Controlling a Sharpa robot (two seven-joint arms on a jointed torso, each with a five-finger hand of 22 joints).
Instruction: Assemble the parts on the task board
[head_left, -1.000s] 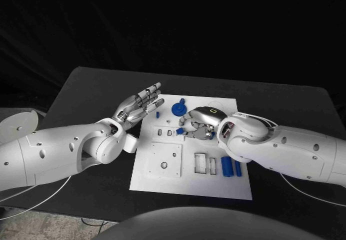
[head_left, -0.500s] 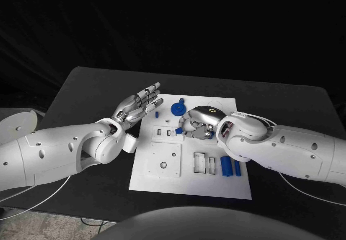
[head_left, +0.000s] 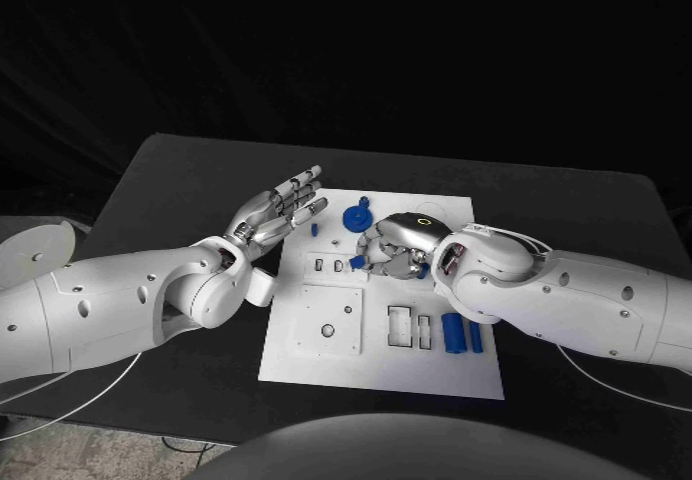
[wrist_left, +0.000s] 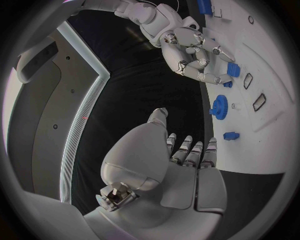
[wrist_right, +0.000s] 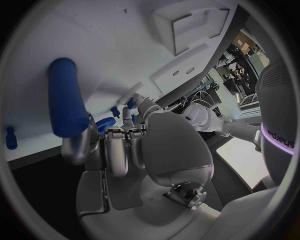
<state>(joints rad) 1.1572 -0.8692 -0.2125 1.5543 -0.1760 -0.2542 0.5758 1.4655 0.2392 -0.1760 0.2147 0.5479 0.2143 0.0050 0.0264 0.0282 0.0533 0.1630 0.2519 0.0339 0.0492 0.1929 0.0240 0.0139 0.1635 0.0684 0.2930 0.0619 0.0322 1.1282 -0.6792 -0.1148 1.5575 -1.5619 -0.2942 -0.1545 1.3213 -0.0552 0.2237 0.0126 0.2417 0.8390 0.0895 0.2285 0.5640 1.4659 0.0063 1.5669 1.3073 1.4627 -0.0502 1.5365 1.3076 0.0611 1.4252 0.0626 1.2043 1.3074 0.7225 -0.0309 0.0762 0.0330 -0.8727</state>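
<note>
The white task board (head_left: 387, 372) lies in the middle of the black table. My right hand (head_left: 394, 243) hovers over the board's upper middle and grips a blue part (head_left: 355, 262) in its fingertips. That same part (wrist_right: 66, 102) shows small at the fingertips in the right wrist view, and small (wrist_left: 232, 69) in the left wrist view under the right hand (wrist_left: 195, 54). My left hand (head_left: 280, 211) is held open with fingers apart just off the board's upper left edge. A blue gear (head_left: 358, 215) and a small blue peg (head_left: 316, 229) sit near the board's top.
Two blue cylinders (head_left: 462, 334) lie side by side at the board's right edge. A raised square plate (head_left: 329, 320) and two rectangular slots (head_left: 411, 327) occupy the board's lower half. Black table (head_left: 188, 170) surrounds the board.
My right hand has stayed in place with the blue part in its fingertips. The left hand has not moved.
</note>
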